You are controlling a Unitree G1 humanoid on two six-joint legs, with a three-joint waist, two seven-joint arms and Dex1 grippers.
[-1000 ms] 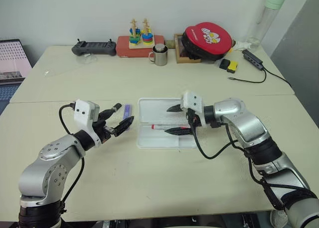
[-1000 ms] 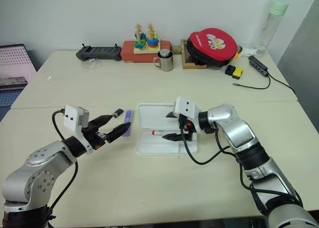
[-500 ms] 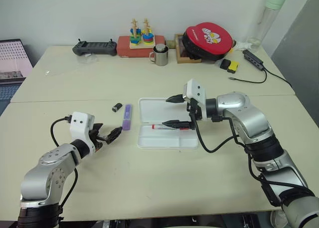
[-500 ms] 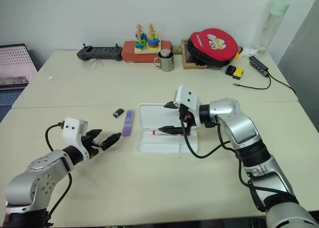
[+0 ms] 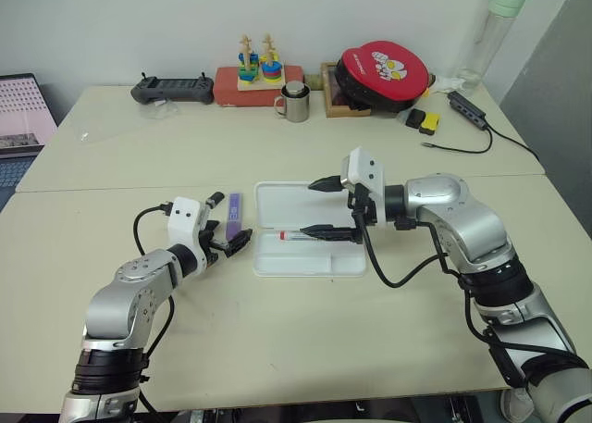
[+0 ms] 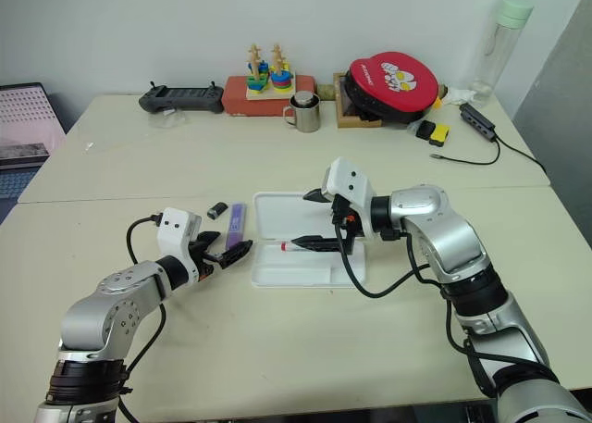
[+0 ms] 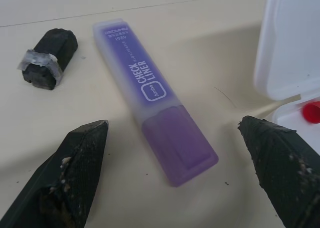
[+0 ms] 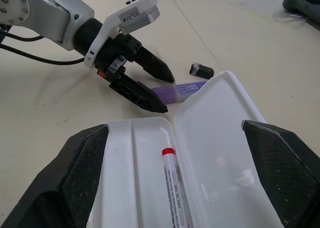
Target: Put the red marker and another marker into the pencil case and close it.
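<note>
Left gripper (image 5: 231, 242), jaws apart, straddles the stubby lilac plastic marker (image 7: 154, 97) left of the flat white case (image 5: 277, 202), lined up to pinch; right gripper (image 6: 317, 219) gapes empty over it.

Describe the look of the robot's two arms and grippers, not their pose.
Both arms have rounded silver-grey metal shells with black joint sections. Each wrist carries a white boxy camera housing, and a thin black cable loops loosely from it back along the arm. The left gripper and right gripper each have two black, tapered, pointed fingers; up close, their surface looks scuffed and dusty.
</note>
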